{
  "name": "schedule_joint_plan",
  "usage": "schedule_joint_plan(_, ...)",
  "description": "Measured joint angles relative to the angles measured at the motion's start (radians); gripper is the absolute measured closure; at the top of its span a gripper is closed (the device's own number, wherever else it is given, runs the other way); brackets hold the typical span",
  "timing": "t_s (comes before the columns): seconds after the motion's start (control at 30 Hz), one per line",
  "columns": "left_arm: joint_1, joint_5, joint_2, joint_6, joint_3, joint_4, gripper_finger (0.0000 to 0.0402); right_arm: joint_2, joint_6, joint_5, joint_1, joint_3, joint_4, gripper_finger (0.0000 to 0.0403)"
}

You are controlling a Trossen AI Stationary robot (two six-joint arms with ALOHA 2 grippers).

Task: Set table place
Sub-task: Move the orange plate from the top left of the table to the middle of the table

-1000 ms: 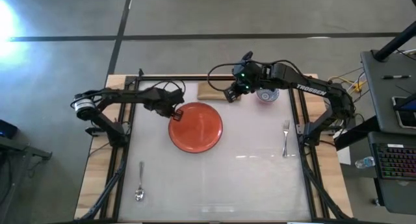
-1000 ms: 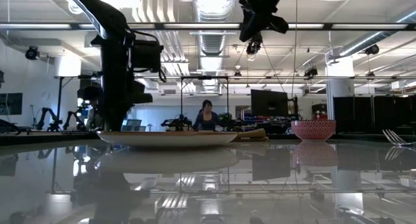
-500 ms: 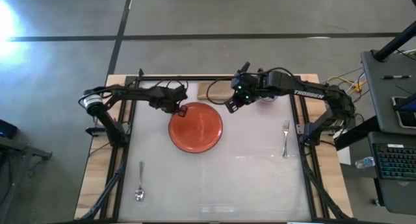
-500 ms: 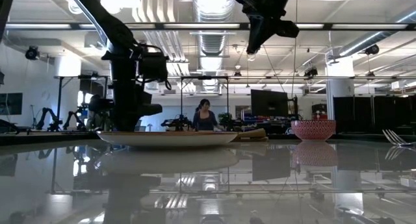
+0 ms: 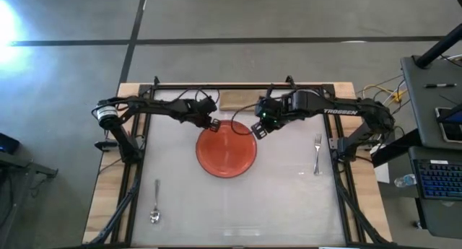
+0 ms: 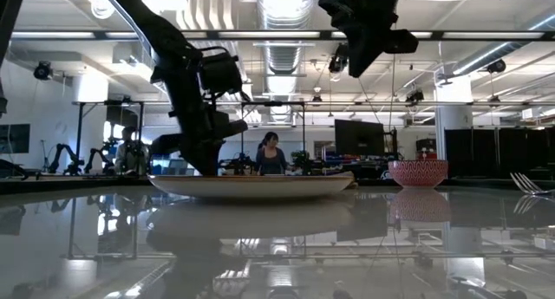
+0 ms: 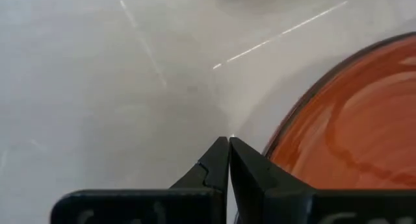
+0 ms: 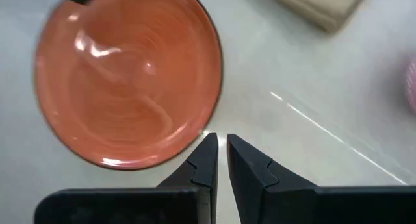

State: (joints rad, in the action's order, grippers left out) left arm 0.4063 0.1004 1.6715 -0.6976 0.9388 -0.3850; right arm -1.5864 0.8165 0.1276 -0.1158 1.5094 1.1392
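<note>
An orange plate (image 5: 226, 149) lies flat on the white table (image 5: 289, 198), a little toward the far side of centre. My left gripper (image 5: 214, 123) is shut and low at the plate's far-left rim; it also shows in the low view (image 6: 208, 165). My right gripper (image 5: 258, 130) hangs well above the table (image 6: 364, 56) over the plate's far-right rim (image 8: 208, 130). Its fingers are all but shut, with only a narrow slit between them, and hold nothing. My left gripper is shut, and the outer side of one finger (image 7: 260, 169) lies against the plate's rim (image 7: 276, 152) at its far-left part. The fingers slant down from the table's left side. The plate lies flat on the table.
A tan folded napkin (image 5: 238, 99) lies at the far edge. A red patterned bowl (image 6: 418, 172) stands at the far right, under my right arm in the high view. A fork (image 5: 316, 154) lies at the right, a spoon (image 5: 155, 202) at the near left.
My left gripper has gone toward the table's right edge, still shut, and the plate has slid along the table toward the right and a little nearer. My right gripper has moved from beside the napkin toward the near edge, to above the plate's far-right rim.
</note>
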Motion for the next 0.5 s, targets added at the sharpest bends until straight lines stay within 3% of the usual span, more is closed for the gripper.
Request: schedule_joint_plan(0.5,-0.185,0.004,-0.003,-0.054,-0.008,-0.027,0.0402,0.000,0.049,0.001,0.048,-0.103,0.043,0.0375)
